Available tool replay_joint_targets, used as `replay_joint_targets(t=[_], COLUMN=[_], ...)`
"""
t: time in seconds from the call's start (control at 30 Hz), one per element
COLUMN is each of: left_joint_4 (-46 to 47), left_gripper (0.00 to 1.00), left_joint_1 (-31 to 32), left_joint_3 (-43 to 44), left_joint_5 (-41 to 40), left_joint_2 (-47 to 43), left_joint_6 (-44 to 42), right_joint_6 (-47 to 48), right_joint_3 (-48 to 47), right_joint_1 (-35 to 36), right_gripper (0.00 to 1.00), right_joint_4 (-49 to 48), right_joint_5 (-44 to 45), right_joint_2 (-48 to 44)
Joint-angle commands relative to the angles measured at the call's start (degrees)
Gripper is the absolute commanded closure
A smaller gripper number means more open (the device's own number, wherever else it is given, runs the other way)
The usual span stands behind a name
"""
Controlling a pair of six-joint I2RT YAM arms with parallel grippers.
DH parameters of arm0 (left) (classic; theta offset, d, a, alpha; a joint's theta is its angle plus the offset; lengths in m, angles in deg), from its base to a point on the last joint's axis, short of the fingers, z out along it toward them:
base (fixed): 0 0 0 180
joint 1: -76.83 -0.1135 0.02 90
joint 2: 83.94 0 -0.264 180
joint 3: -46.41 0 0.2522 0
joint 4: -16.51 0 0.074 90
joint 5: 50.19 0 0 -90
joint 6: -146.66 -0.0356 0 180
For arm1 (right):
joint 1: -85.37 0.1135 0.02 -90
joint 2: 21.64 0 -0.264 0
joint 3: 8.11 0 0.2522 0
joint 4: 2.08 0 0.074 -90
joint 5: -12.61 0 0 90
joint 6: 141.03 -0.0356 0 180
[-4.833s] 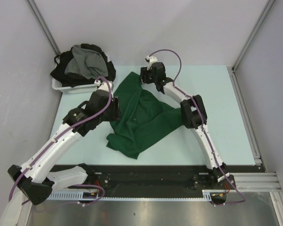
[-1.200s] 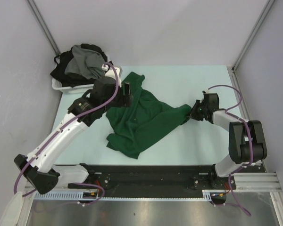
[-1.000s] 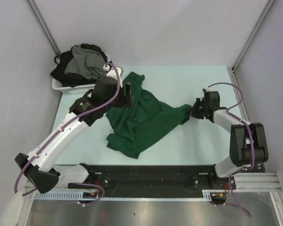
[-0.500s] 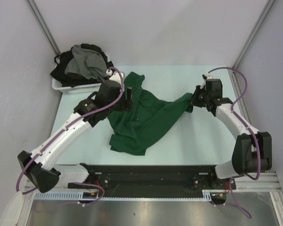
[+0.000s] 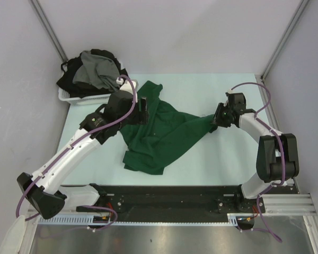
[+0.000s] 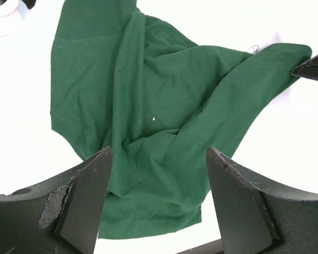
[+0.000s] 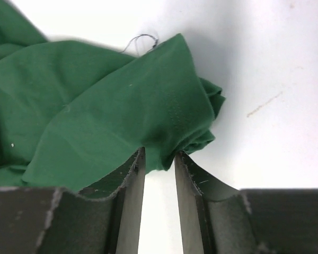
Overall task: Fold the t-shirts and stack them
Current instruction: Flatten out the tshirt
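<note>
looking at the white basket [image 5: 77, 99] in the far left corner, i see a grey t-shirt [image 5: 95, 71] heaped over black t-shirts [image 5: 69, 80], hiding most of its rim. the dark green t-shirt [image 5: 159, 135] lies crumpled on the table [image 5: 228, 153]. left gripper [image 6: 158, 153] hangs wide open above it, empty; right gripper [image 7: 160, 153] is slightly parted, the shirt's corner loose between its tips.
</note>
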Motion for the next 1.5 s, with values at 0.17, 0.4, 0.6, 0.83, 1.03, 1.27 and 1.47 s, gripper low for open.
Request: replay_joint_targets(t=[0.17, 0.4, 0.6, 0.83, 1.03, 1.27, 1.47], left_joint_4=[0.8, 1.1, 0.1, -1.1, -1.3, -1.0, -0.1], left_gripper=[0.23, 0.23, 0.23, 0.23, 0.23, 0.23, 0.23], left_joint_1=[0.5, 0.5, 0.5, 0.5, 0.5, 0.5, 0.5], left_joint_3=[-0.2, 0.0, 0.8, 1.2, 1.0, 0.7, -0.5], left_joint_5=[-1.2, -1.0, -1.4, -2.2, -2.5, -2.2, -1.8], left_joint_2=[-2.3, -1.9, -1.9, -2.7, -3.1, -2.7, -2.9], left_joint_6=[0.2, 0.1, -0.5, -1.1, -0.9, -0.6, 0.0], right_joint_6=[1.6, 1.0, 0.5, 0.2, 0.1, 0.6, 1.7], right_joint_3=[-3.0, -3.0, -2.7, -0.8, 0.0, 0.1, -0.9], right_joint_1=[-3.5, -4.5, -4.5, -4.3, -4.2, -4.1, -4.1], right_gripper=[0.65, 0.64, 0.64, 0.64, 0.76, 1.00, 1.00], right_joint_4=[0.2, -0.7, -3.6, -9.4, -11.7, -11.0, -9.6], right_joint_5=[3.8, 2.7, 2.4, 2.2, 1.8, 1.4, 1.7], right_joint_2=[1.3, 2.2, 5.0, 6.2, 6.1, 4.9, 0.1])
